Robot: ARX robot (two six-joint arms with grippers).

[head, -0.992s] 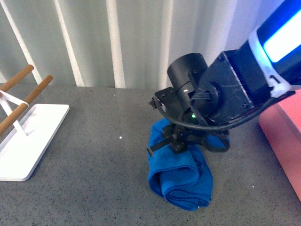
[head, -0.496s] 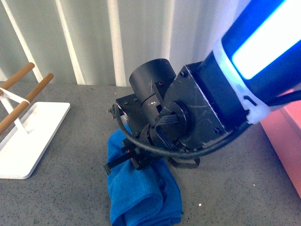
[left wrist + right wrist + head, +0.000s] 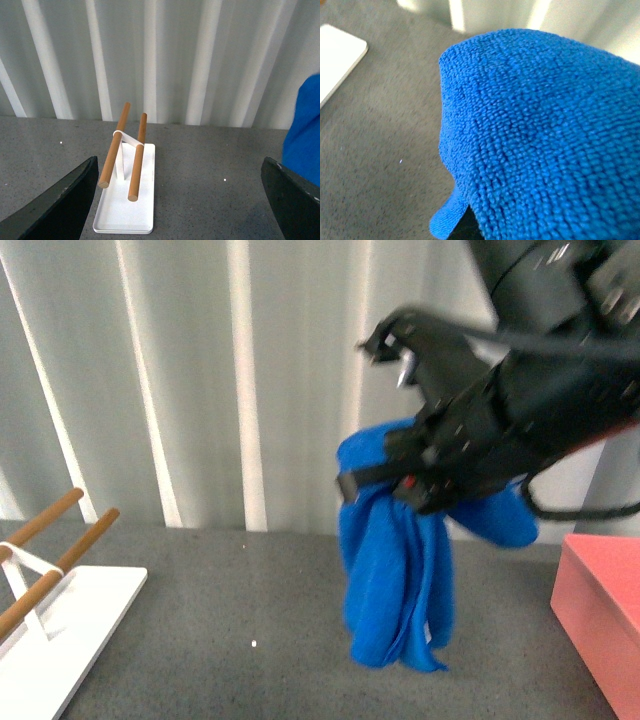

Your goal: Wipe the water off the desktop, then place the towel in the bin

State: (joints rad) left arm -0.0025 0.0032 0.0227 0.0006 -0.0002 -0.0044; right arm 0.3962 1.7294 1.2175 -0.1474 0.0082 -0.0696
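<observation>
Your right gripper [image 3: 400, 483] was clamped on the bright blue fluffy microfibre towel [image 3: 395, 570], holding it high in front of the white ribbed wall. The towel hung down from the jaws in long loose folds, with a bulge of cloth bunched on the far side of the gripper. Its lower end dangled over the dark grey speckled stone-like desktop [image 3: 220, 640] and looked to be off the surface. The salmon-pink rectangular plastic bin [image 3: 600, 605] sat at the right edge of the front view, beside the hanging towel and apart from it.

Your left gripper [image 3: 178, 160] had its two dark fingers [image 3: 60, 205] spread wide apart, with nothing between them. It pointed at the white flat-based rack with two wooden bars [image 3: 127, 200], which stood on the desktop to the left.

In the right wrist view the towel filled most of the picture, above the grey surface.
</observation>
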